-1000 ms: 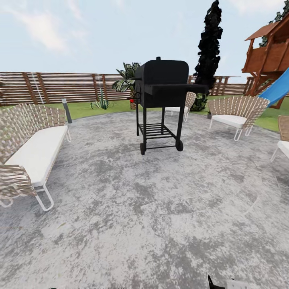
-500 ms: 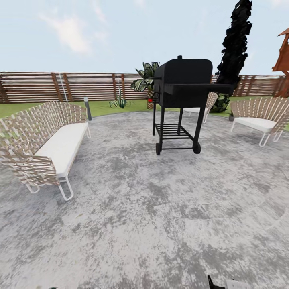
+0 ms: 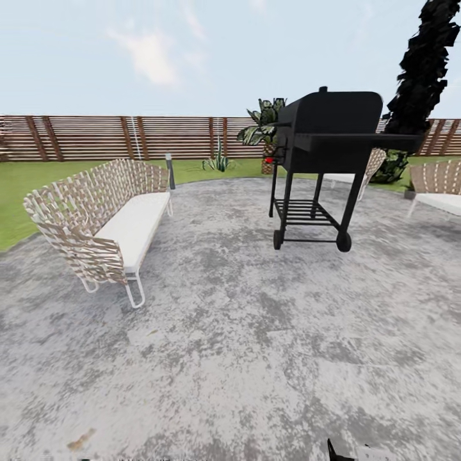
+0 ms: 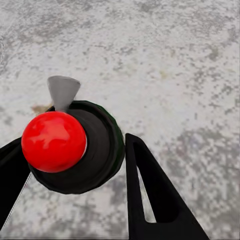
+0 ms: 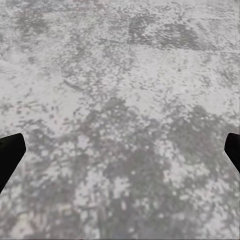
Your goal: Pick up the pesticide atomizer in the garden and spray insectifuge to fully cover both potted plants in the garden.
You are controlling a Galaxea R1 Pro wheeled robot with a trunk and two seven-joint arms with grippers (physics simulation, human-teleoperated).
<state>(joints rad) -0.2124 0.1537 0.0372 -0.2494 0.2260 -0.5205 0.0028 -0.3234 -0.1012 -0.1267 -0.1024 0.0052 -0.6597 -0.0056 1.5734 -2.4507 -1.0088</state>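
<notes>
Left hand (image 4: 75, 165): it grasps the pesticide atomizer (image 4: 75, 147), seen from above, a dark round body with a red ball top and a grey nozzle; the black fingers (image 4: 150, 195) stand on both sides of it.
Right hand (image 5: 120, 150): released, the two dark fingertips (image 5: 10, 152) are wide apart over the paving, nothing between them.
Patio (image 3: 256, 333): mottled grey, round, with green lawn (image 3: 19, 192) around.
Wicker sofa (image 3: 109, 221): at the left, with a white cushion.
Black grill (image 3: 326, 160): on wheels, at the right.
Fence (image 3: 96, 137): brown slats, behind the lawn.
Palm (image 3: 266, 128): just behind the grill.
</notes>
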